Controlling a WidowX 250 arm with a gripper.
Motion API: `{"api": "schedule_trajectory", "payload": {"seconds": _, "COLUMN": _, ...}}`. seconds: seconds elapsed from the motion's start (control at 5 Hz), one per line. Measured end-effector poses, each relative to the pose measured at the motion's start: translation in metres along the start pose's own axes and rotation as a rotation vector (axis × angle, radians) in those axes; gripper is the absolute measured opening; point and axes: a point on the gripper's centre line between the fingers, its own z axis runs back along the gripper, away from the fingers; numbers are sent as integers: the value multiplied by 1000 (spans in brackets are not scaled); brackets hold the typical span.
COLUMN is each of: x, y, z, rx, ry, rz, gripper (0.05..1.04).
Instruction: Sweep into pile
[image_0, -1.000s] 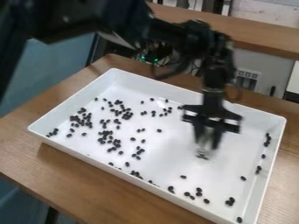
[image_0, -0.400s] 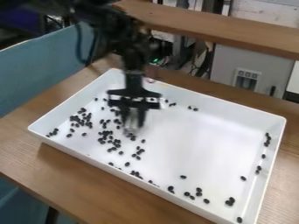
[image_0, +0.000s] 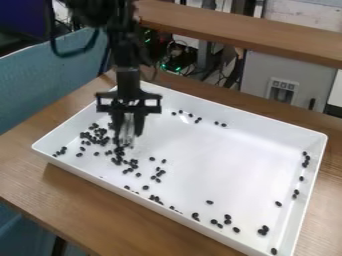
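Dark beans (image_0: 97, 137) lie scattered in the white tray (image_0: 220, 160), thickest in a loose cluster at left of the frame. Stragglers (image_0: 228, 220) run along the near wall to the lower right, with more by the right wall and a few near the far wall. The end effector (image_0: 127, 137) hangs over the right side of the cluster; we can't tell if it's open, closed or gripping something. The arm (image_0: 127, 60) comes in from upper left. Under the tray: wooden tabletop (image_0: 87, 210).

Step in hand, we judge: gathering beans into the left cluster. We'd sweep low and level, just skimming the tray floor, in short slow strokes toward the left. Too fast and beans likely roll off; too high and it probably skips them. For wall beans, we'd start tight against the wall and drag inward.
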Motion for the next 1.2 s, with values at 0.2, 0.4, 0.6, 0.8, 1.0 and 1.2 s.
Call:
{"api": "schedule_trajectory", "payload": {"seconds": 0.2, "x": -11, "y": -38, "z": 22, "rx": -43, "ry": -68, "rz": -100, "gripper": 394}}
{"api": "schedule_trajectory", "payload": {"seconds": 0.4, "x": -41, "y": -90, "z": 23, "rx": -61, "ry": -111, "rz": -258, "gripper": 394}}
{"api": "schedule_trajectory", "payload": {"seconds": 0.6, "x": -74, "y": -119, "z": 9, "rx": -112, "ry": -77, "rz": -331, "gripper": 394}}
{"api": "schedule_trajectory", "payload": {"seconds": 0.8, "x": -105, "y": -152, "z": 1, "rx": -140, "ry": -60, "rz": -416, "gripper": 394}}
{"api": "schedule_trajectory", "payload": {"seconds": 1.0, "x": -141, "y": -195, "z": -13, "rx": -127, "ry": -33, "rz": -436, "gripper": 394}}
{"api": "schedule_trajectory", "payload": {"seconds": 1.2, "x": -154, "y": -209, "z": -15, "rx": -125, "ry": -30, "rz": -435, "gripper": 394}}
